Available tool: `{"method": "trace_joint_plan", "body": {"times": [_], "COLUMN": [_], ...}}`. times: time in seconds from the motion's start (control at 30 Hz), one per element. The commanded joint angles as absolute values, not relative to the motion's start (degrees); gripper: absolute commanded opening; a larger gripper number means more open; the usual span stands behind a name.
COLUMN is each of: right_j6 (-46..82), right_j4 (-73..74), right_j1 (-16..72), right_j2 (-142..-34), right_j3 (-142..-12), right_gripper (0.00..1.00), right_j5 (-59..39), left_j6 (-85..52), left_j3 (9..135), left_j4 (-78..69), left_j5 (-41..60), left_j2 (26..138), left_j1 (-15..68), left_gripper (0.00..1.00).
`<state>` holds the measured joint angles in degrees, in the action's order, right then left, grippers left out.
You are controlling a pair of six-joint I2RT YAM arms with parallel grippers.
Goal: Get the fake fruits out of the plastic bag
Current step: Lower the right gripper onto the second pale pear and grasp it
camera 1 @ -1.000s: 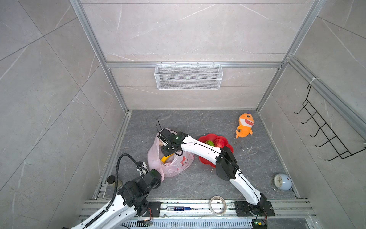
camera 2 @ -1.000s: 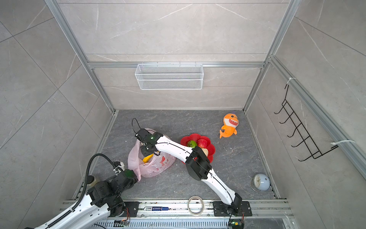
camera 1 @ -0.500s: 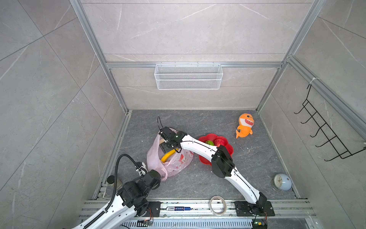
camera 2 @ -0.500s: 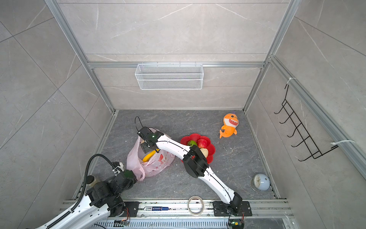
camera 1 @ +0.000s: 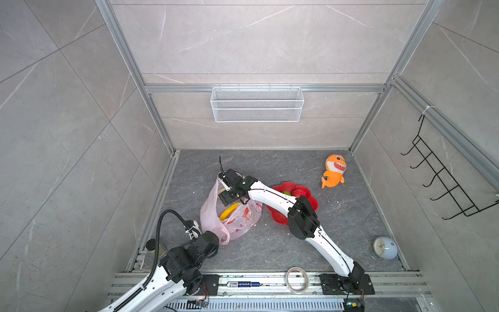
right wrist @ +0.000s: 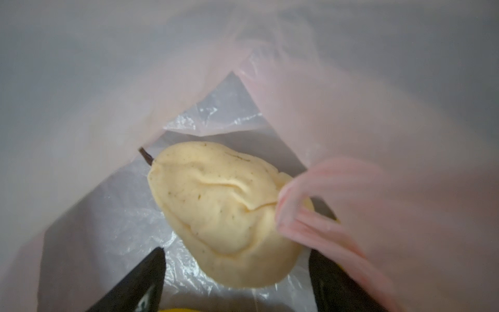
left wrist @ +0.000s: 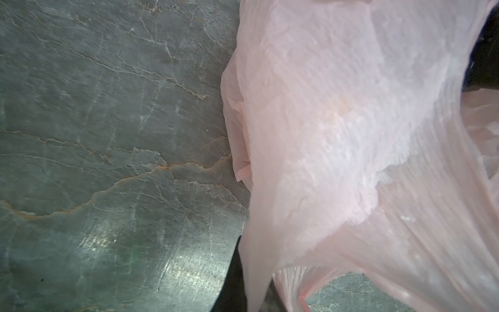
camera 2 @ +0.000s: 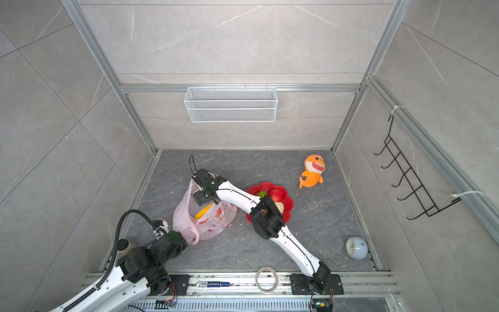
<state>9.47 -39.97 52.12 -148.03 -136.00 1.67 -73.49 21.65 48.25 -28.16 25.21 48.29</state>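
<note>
The pink plastic bag (camera 1: 239, 220) (camera 2: 214, 221) lies on the grey floor, left of centre. My left gripper (camera 1: 214, 239) (camera 2: 181, 238) is shut on the bag's near corner; in the left wrist view the film (left wrist: 337, 135) bunches into the gripper (left wrist: 253, 297). My right gripper (camera 1: 228, 198) (camera 2: 201, 198) is inside the bag's mouth. In the right wrist view it (right wrist: 237, 278) is open, black fingers (right wrist: 140, 278) either side of a cream pear-shaped fruit (right wrist: 226, 216), apart from it. A bag handle (right wrist: 310, 216) drapes over that fruit. A yellow banana (camera 1: 229, 211) (camera 2: 203, 212) shows in the bag.
A red flower-shaped dish (camera 1: 278, 217) (camera 2: 288, 198) right of the bag holds a green fruit (camera 2: 261, 194), a red one (camera 2: 276, 194) and a cream one (camera 2: 280, 207). Also here: orange plush shark (camera 1: 333, 171), clock (camera 1: 384, 248), tape roll (camera 1: 297, 279), wire basket (camera 1: 256, 104) on the back wall.
My right gripper's jaws have opened wider inside the bag, and the wrist has shifted slightly toward the back, stretching the bag's mouth. The left arm has not moved.
</note>
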Motion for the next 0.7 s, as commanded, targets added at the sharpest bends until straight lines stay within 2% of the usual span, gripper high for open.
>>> {"method": "trace_joint_plan", "body": {"times": [0.0, 0.3, 0.67], "right_j6": [6.4, 2.3, -0.2], "right_j4": [-38.3, -33.8, -34.9], "right_j1": [51.6, 50.7, 50.3], "right_j2": [-149.4, -148.8, -152.0], "right_j3": [-137.1, -135.0, -139.3], "right_gripper": [0.86, 0.87, 0.88], "right_j5": [0.6, -1.0, -0.4], "left_j6": [-72.9, -72.6, -72.3], "left_j3": [23.6, 23.1, 23.2], "left_j4": [49.1, 48.4, 48.0], "left_j5": [-29.3, -28.9, -28.9], "left_j2": [25.3, 25.3, 25.1], "left_j1": [48.4, 48.4, 48.4], "left_gripper": [0.00, 0.00, 0.00]}}
